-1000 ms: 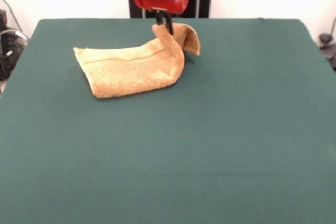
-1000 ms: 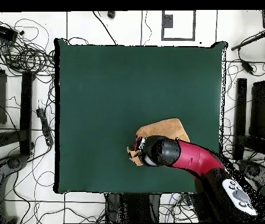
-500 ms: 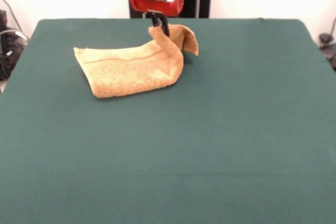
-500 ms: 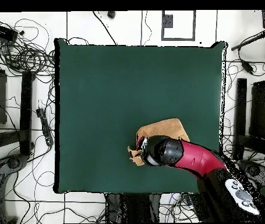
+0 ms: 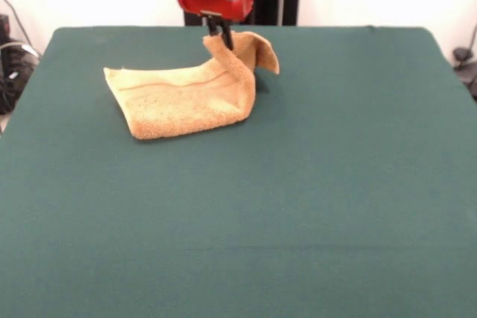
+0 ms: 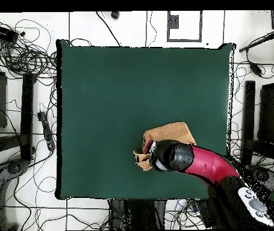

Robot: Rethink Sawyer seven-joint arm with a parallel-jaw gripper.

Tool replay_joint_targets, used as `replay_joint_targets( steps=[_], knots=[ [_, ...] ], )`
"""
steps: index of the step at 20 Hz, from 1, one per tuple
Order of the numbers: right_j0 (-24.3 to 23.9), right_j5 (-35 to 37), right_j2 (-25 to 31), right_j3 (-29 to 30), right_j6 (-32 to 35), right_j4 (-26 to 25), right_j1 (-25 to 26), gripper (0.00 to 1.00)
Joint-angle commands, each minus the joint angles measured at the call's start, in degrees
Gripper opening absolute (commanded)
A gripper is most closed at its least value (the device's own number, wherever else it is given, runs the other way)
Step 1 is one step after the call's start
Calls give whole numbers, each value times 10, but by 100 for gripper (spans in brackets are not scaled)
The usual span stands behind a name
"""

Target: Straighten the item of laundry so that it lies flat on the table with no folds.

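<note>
Gripper (image 5: 220,33) leftward; towel (image 5: 186,93) on table (image 5: 298,199)

You have a towel (image 5: 186,94) of nubbly, matt golden-tan terry cloth, its looped pile rough-looking except for a flatter woven band running along it. Your counter (image 5: 298,206) wears a plain dark green cloth, matt and smooth with a faint felt-like nap and no sheen. The arm's red collar (image 5: 215,1) looks like glossy hard plastic that catches the light, and the dark jaws below it read as dull black.
</note>
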Motion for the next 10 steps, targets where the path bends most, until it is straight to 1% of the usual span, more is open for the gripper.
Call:
replay_joint_targets(
  steps=[1, 10],
  knots=[
    [-3, -15, 49, 4, -6, -19, -5, 0],
    [-7, -18, 53, 8, -6, -18, -7, 0]
  ],
)
